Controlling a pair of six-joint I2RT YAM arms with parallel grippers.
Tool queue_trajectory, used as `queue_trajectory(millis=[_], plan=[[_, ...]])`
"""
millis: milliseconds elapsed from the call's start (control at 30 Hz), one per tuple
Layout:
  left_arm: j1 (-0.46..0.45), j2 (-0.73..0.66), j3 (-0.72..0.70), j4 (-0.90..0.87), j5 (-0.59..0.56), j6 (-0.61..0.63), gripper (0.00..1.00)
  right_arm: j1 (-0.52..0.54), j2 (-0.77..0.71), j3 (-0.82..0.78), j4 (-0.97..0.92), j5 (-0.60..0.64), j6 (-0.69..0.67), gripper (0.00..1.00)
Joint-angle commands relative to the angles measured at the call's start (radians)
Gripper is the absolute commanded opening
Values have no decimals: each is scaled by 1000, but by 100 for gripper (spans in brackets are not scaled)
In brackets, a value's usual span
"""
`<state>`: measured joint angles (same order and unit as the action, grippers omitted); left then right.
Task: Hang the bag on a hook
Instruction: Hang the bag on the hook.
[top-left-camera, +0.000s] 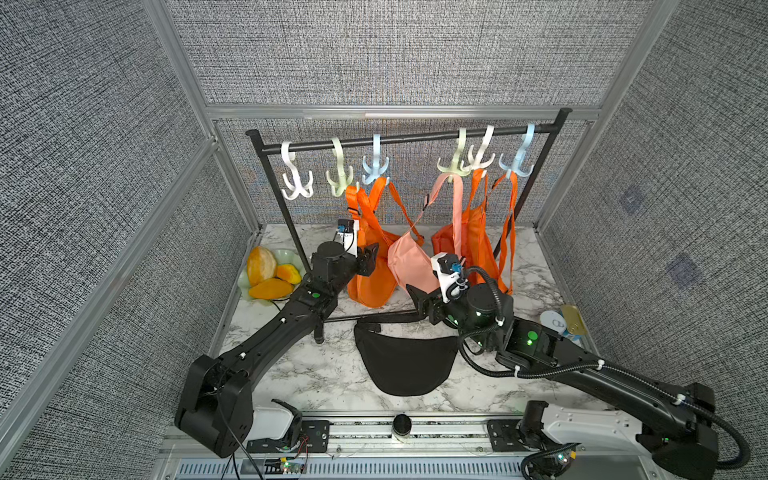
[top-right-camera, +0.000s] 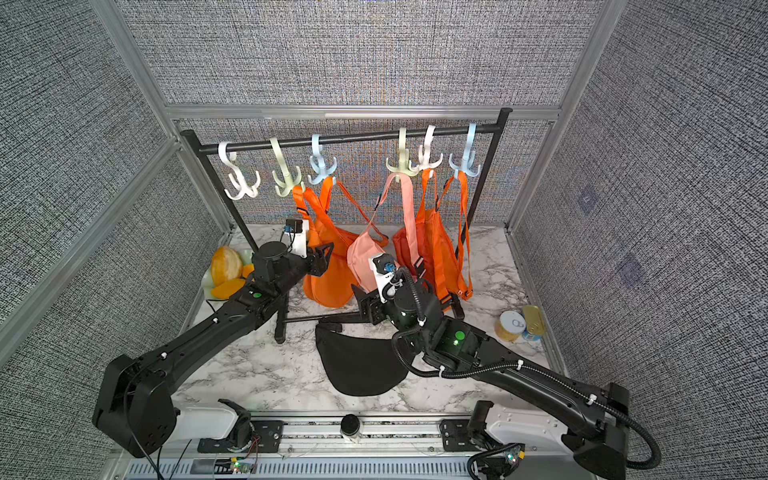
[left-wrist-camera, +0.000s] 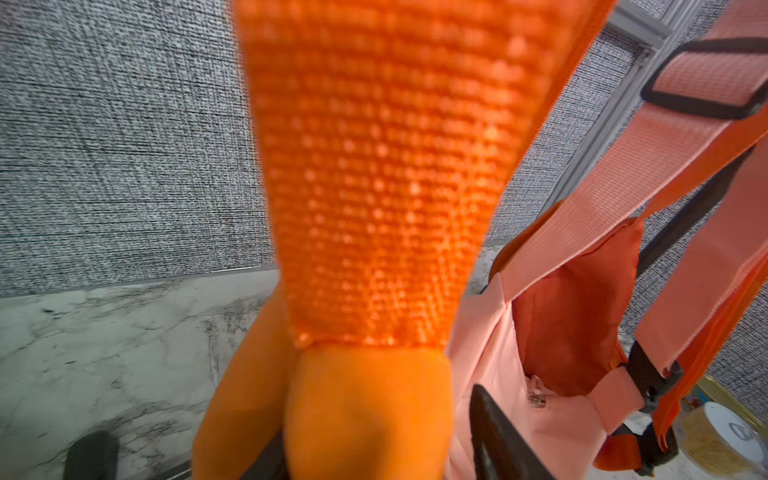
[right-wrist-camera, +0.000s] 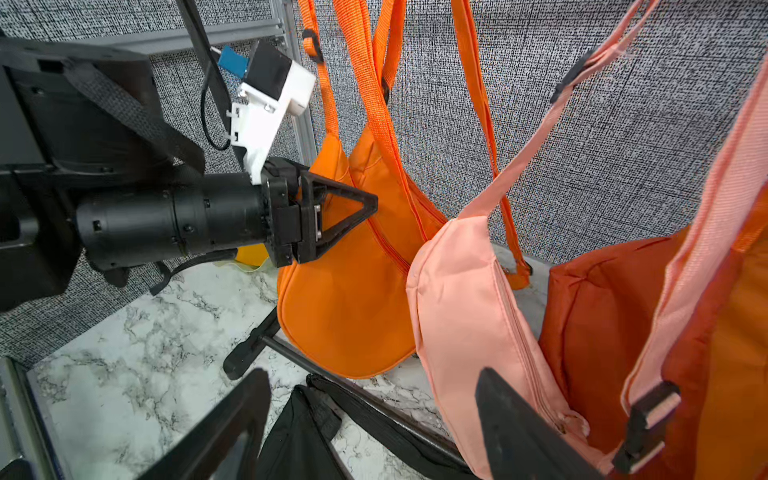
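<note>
At the rack foot (top-left-camera: 318, 336), right gripper (top-left-camera: 417, 301) wide, empty, over the black bag (top-left-camera: 405, 361); left gripper (top-left-camera: 371, 254) part-open about an orange bag (top-left-camera: 370, 291). We'd pinch the strap (right-wrist-camera: 374, 419) mid-length.

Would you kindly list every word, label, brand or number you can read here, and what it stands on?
No text can be read.
Label on the can: too small to read.
Mark on the zipper pull of the pink bag: too blurred to read.
</note>
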<state>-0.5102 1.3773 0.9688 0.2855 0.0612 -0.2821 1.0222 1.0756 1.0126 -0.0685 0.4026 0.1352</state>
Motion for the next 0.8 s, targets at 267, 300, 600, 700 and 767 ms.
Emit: queue_trajectory(millis=[267,300,600,700,767], plan=[[-53,74,7,70,107,-42,55,1,40,8,-105,-35,-1,87],[-53,64,2,66,100,-37,55,1,46,6,-132,-45,3,89],[-50,-3,-32,38,143,-15,67,1,183,-23,-343,-237,62,95],[-46,-13,-47,51,163,-28,69,13,260,3,-390,-320,102,99],[-44,-17,-44,49,185,-33,71,42,323,28,-402,-355,131,99]])
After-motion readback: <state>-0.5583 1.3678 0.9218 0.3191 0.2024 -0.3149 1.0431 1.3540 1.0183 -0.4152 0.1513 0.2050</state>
